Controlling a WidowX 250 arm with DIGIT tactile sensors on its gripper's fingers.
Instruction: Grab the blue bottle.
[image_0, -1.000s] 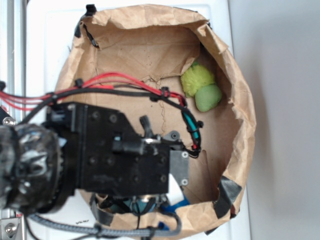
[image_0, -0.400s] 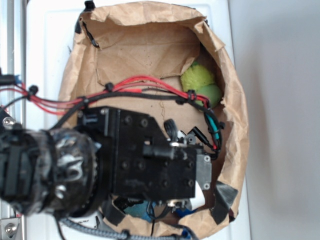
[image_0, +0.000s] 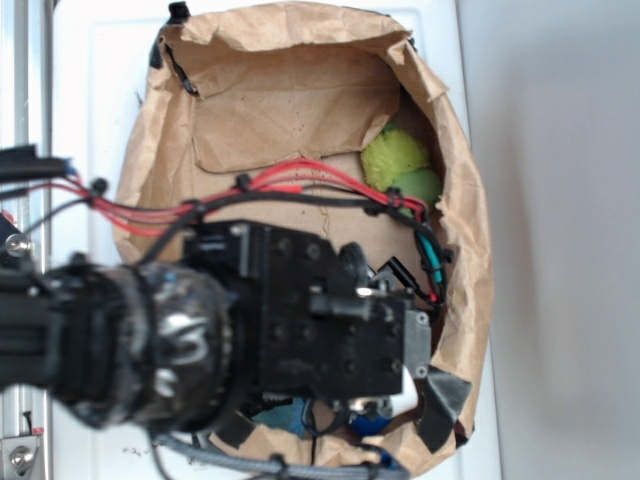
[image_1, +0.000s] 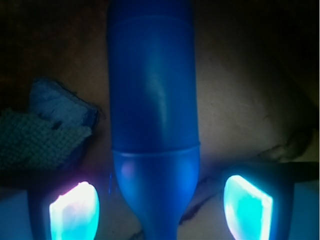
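Clearly, blue bottle (image_1: 154, 115) between spread claw (image_1: 161, 206) fingers, untouched

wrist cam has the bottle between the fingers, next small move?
Probably close the hand. In the wrist view the blue bottle lies centred between the two lit fingers, with open gaps on both sides, so it isn't gripped yet. The cloth sits off to one side, clear of the fingers.

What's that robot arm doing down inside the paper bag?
It is going after a blue bottle lying in the brown paper bag. The wrist view shows the gripper open, its two fingers on either side of the bottle's narrow end, not yet closed on it. A knitted cloth lies beside the bottle, and green soft toys sit further off.
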